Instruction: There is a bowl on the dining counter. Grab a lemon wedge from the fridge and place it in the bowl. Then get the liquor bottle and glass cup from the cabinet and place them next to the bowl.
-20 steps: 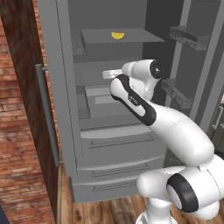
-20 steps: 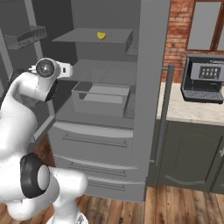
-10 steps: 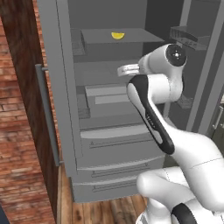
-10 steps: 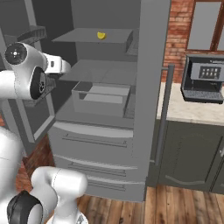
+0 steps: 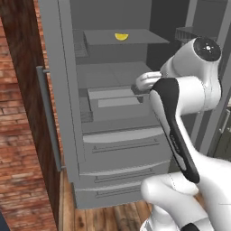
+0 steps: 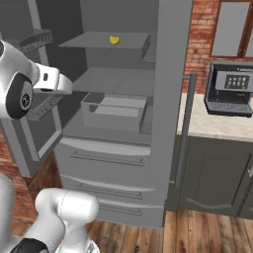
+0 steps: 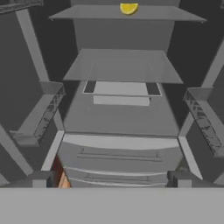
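Since a sec ago the arm had swung up: elbow joint went from mid-fridge height to near the top shelf level in left base view, forearm now reaching into the open fridge (image 5: 67, 113). Fridge, shelves and lemon stayed put; base didn't drive.

Gripper (image 7: 109, 179) was released, jaws spread as wide as they go, nothing between them. In hand view the two dark fingertips (image 7: 41, 178) sat far apart at the bottom, pointing straight into the fridge interior, approx level w/ the drawers. In left base view the white hand itself showed to the left of the black-and-white forearm, in front of the middle shelf.

Lemon wedge (image 5: 121, 36) lay on the top shelf (image 5: 135, 39), yellow, near the shelf's middle toward the front edge; also seen in right base view (image 6: 114, 40) and at the top edge of hand view (image 7: 128, 7). Well above and beyond the gripper, no contact.

Below that: a bare middle shelf (image 6: 118, 79), then a grey open bin (image 6: 112, 111) on the lower shelf, then three closed drawers (image 5: 122, 149). Door racks (image 7: 41, 113) stood on both sides. To the right of the fridge in right base view, a coffee machine (image 6: 231, 89) on the counter (image 6: 217, 129), brick wall (image 6: 200, 34) behind.
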